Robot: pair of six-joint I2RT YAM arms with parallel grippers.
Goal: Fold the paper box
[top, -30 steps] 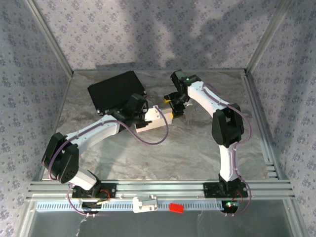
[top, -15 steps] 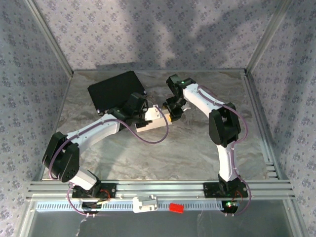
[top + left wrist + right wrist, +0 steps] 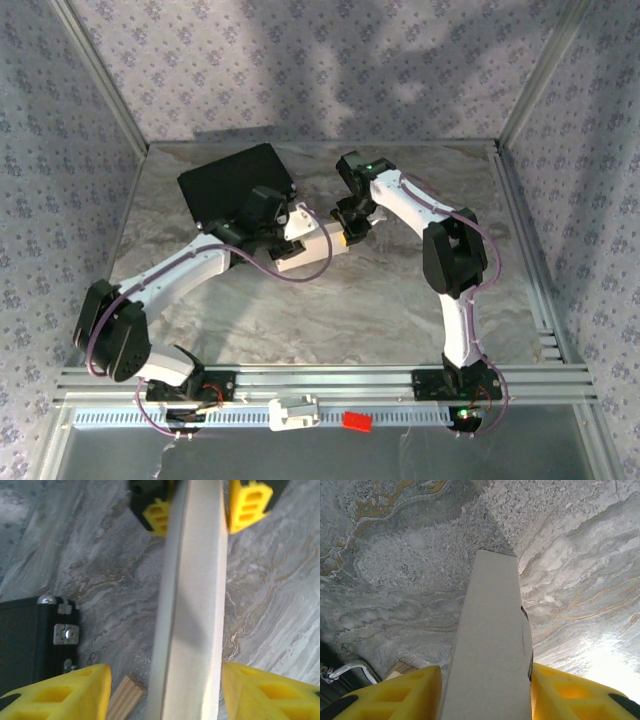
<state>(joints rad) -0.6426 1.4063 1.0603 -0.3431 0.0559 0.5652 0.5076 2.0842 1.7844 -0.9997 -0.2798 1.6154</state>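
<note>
The paper box (image 3: pixel 316 247) is a folded-up white oblong lying mid-table, just right of the black case. In the left wrist view the paper box (image 3: pixel 192 605) runs lengthwise between my left gripper (image 3: pixel 165 680). That gripper is open: its left finger (image 3: pixel 60 692) stands clear of the box, with table showing in the gap. From above, the left gripper (image 3: pixel 290 232) sits at the box's left end. My right gripper (image 3: pixel 347 233) is at the other end. In its wrist view the right gripper (image 3: pixel 485 690) has both yellow fingers pressed on the sides of the paper box (image 3: pixel 492 645).
A black case (image 3: pixel 235 185) lies at the back left, its metal corner fittings (image 3: pixel 65 632) close to my left gripper. A small wooden piece (image 3: pixel 125 697) lies on the table beside the box. A white part (image 3: pixel 293 412) and a red part (image 3: pixel 357 421) sit on the front rail.
The left gripper has opened and let go of the box's left end, its arm shifting slightly left. The right gripper came in onto the right end and closed on it.
</note>
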